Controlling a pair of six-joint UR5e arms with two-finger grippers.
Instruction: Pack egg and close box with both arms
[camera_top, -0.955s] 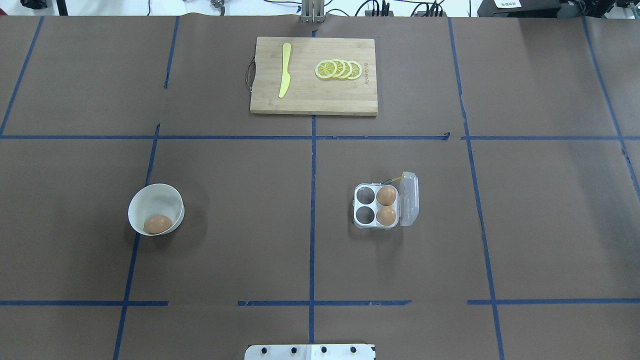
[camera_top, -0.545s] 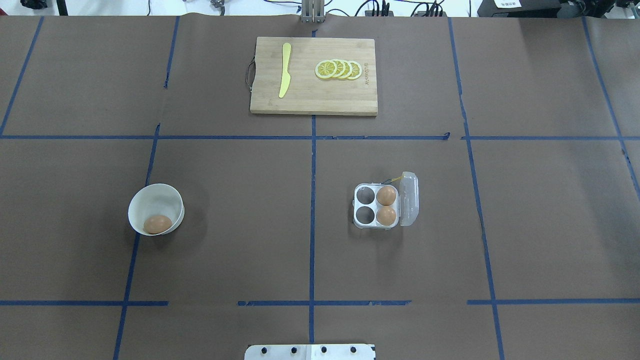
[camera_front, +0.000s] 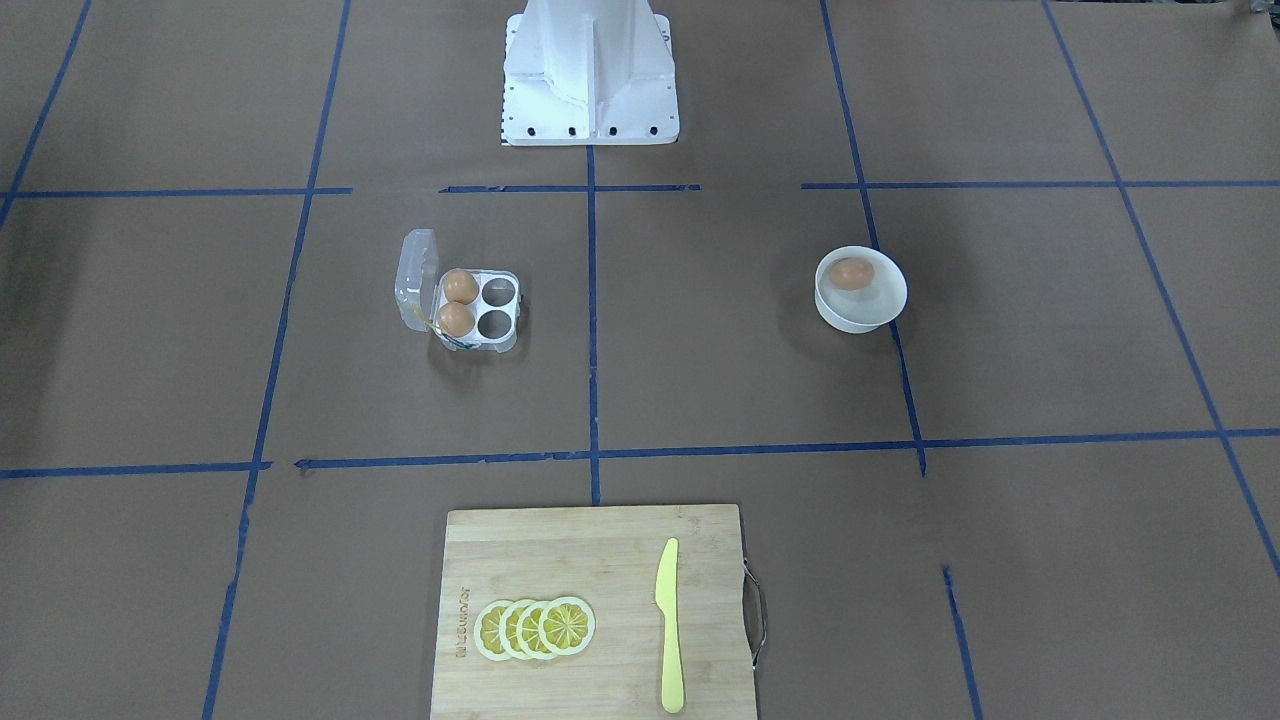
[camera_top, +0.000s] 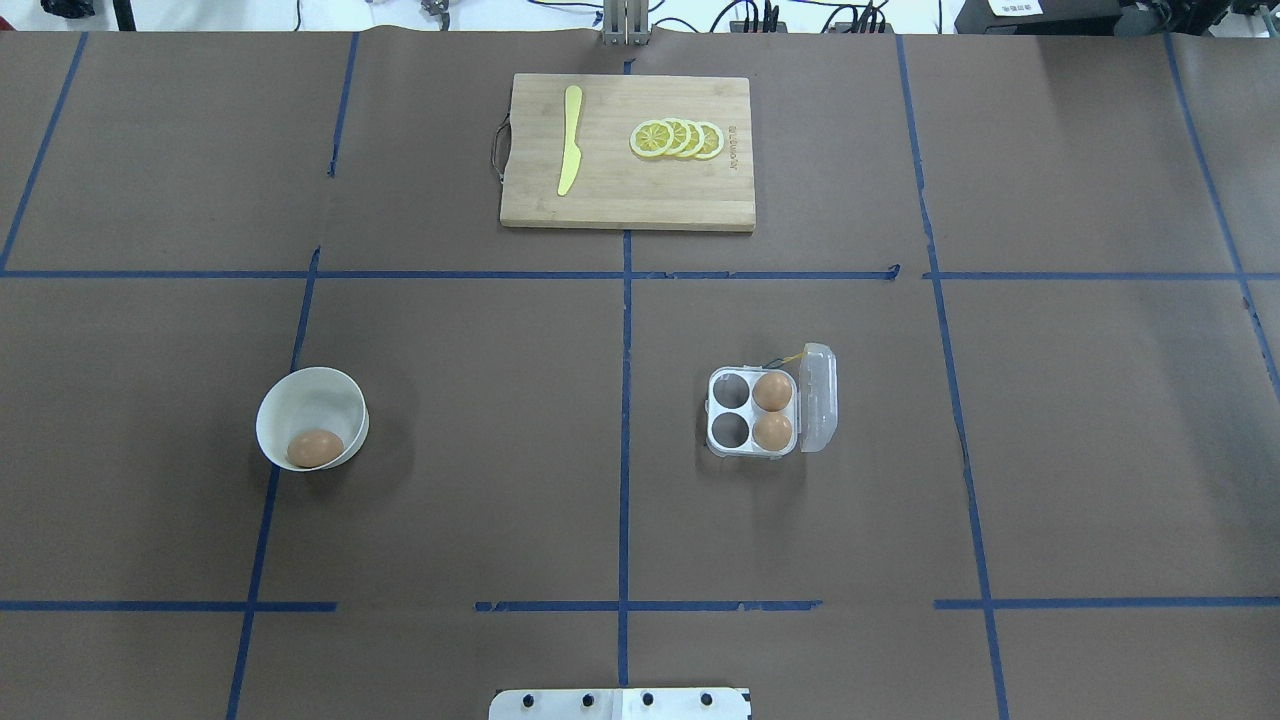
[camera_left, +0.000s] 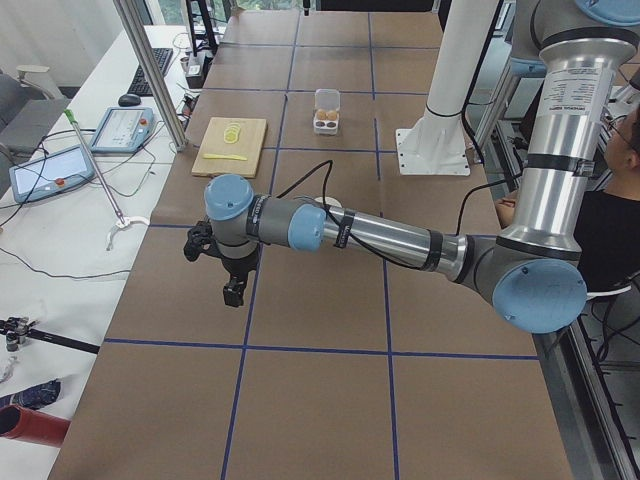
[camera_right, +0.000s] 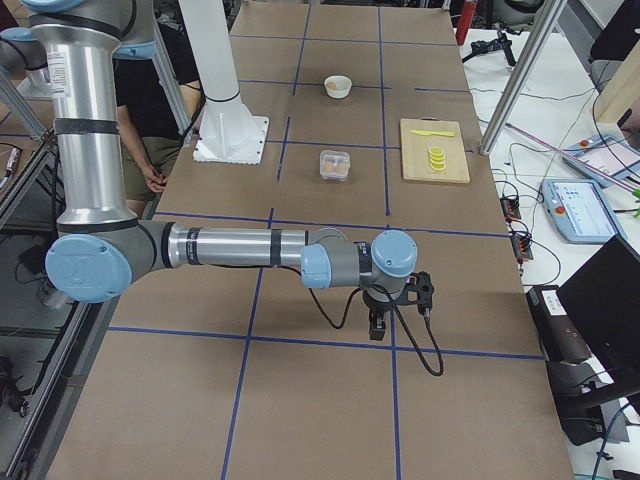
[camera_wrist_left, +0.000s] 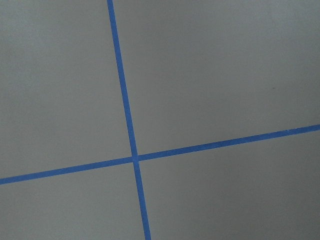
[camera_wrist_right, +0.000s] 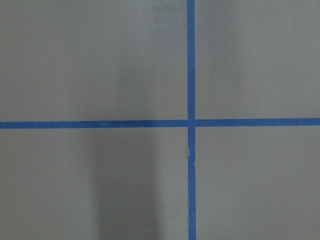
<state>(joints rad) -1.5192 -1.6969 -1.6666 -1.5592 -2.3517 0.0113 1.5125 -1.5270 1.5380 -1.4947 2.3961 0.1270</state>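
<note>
Egg (camera_top: 315, 448) in bowl (camera_top: 303, 388), box (camera_top: 748, 411) open

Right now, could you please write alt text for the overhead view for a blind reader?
An open clear egg box holds two brown eggs, two cells empty; a third egg lies in a white bowl to its left. Farther back, a cutting board carries lemon slices and a yellow knife.

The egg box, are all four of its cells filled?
No, the box holds two eggs beside its lid; the other two cells are empty.
</note>
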